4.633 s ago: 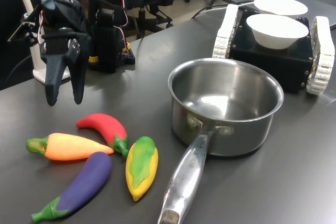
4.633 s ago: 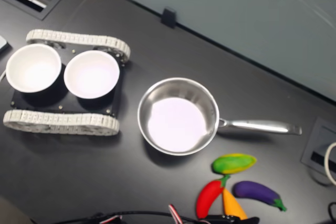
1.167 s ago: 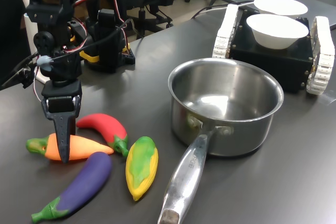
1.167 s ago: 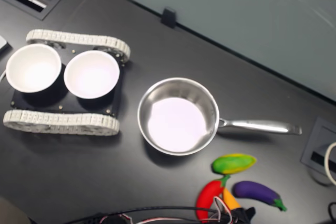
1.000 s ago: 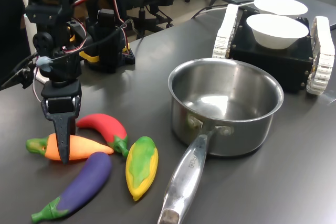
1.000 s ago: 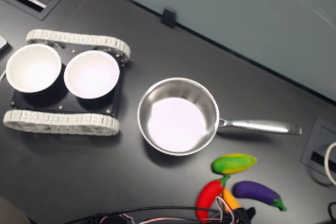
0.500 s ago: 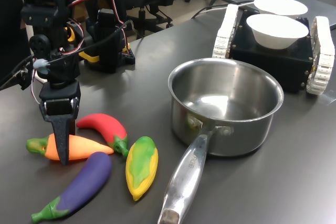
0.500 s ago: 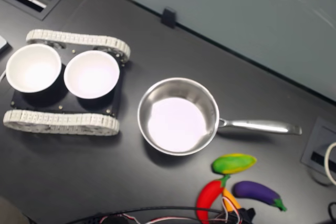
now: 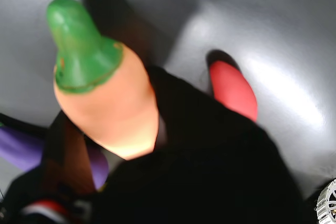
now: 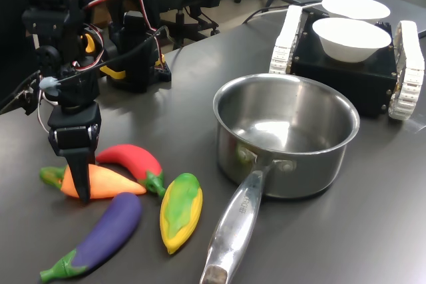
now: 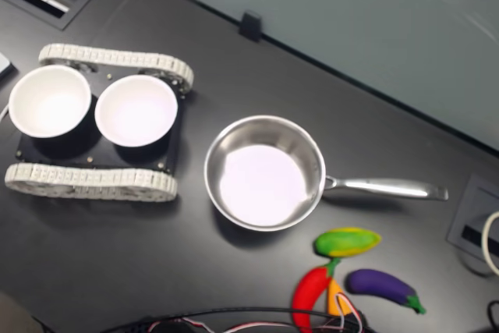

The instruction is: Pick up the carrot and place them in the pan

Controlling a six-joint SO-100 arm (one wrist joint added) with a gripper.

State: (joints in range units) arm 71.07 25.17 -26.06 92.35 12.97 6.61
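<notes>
In the first exterior view, the purple toy aubergine (image 10: 96, 235) and the yellow-green corn cob (image 10: 180, 211) lie nearest on the dark counter (image 10: 346, 231), both smooth and glossy. Just behind them the arm stands nearly upright, its black fingers (image 10: 82, 176) pointing straight down and closing around the thick end of the carrot (image 10: 100, 182), which sits on or just above the counter with its green stub towards the first exterior view's left. The red chilli pepper (image 10: 133, 160) lies just beside the carrot's far side. The pan (image 10: 286, 134), round shiny steel with a long handle reaching forward, stands well apart towards the first exterior view's right. Behind it a black tracked base carries two white bowls (image 10: 351, 38).

The wrist view alone shows this close up: the carrot's rounded orange body and cone-shaped green stub sit against a dark finger, though blurred. The second exterior view shows the pan's bare interior from above, with only a sliver of orange between pepper and aubergine.
</notes>
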